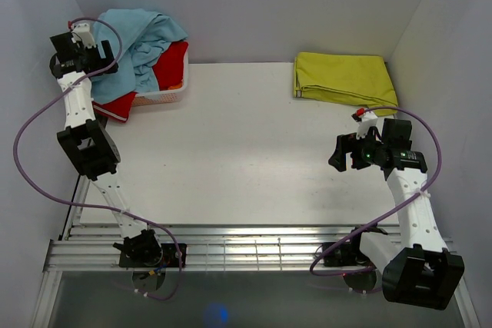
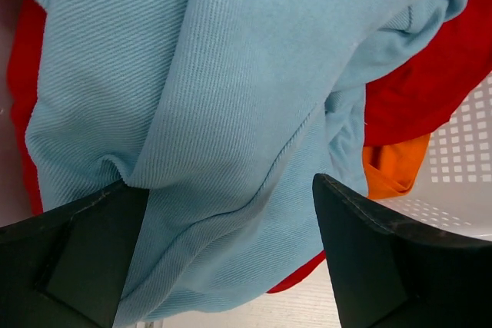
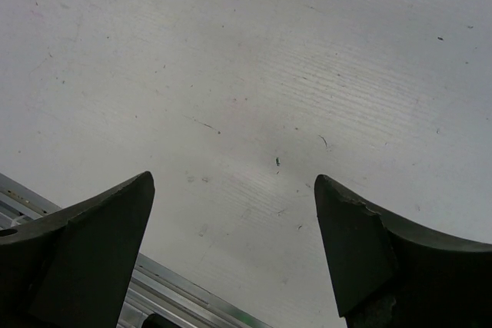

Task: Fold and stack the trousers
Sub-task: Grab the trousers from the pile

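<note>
L arm stretches to 10 o'clock, L gripper [image 2: 231,183] spread wide close over trousers [image 1: 142,32] heaped in basket [image 1: 165,97]. R arm bent at 4 o'clock, R gripper [image 3: 234,177] spread, empty, above table [image 1: 231,151].

white table [image 1: 231,151] between plain pale walls [image 1: 254,5], slotted metal rail [image 1: 254,251] along near edge

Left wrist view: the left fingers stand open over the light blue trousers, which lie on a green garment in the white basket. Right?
Not quite. The garment under the trousers is red, not green; the left wrist view shows it. The left fingers are open and the basket is white.
</note>
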